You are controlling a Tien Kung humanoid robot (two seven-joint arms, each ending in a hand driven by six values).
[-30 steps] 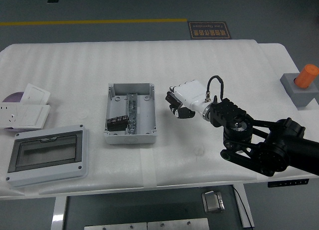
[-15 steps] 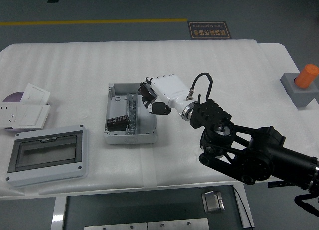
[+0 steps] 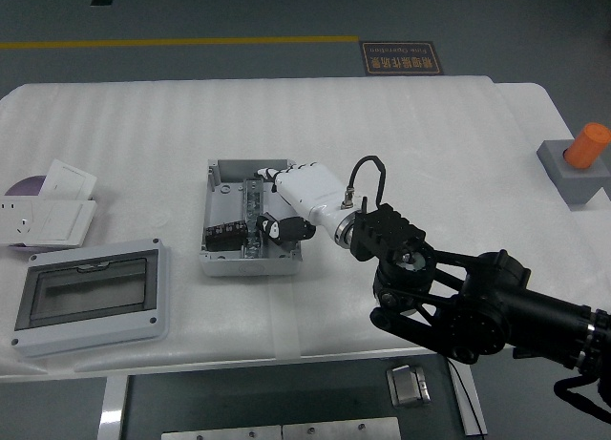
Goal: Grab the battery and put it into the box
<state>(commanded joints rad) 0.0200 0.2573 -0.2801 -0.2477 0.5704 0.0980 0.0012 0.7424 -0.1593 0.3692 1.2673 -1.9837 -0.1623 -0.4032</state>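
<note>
The grey open box (image 3: 218,262) lies left of the table's middle, with a metal rail down its centre. A small black part (image 3: 225,235) sits in its lower left corner. My right hand (image 3: 274,209), white with dark fingertips, hangs over the box's right half, its fingers spread open. The black right arm (image 3: 449,297) reaches in from the lower right. The left arm does not show.
A grey enclosure with a clear lid (image 3: 91,297) sits at the front left. White socket plates (image 3: 48,211) and a purple disc (image 3: 21,185) lie at the left edge. A grey block with an orange cylinder (image 3: 582,158) stands at the far right.
My right hand has travelled left from the bare table right of the box to above the box's right half, and has risen a little. The box has not moved.
</note>
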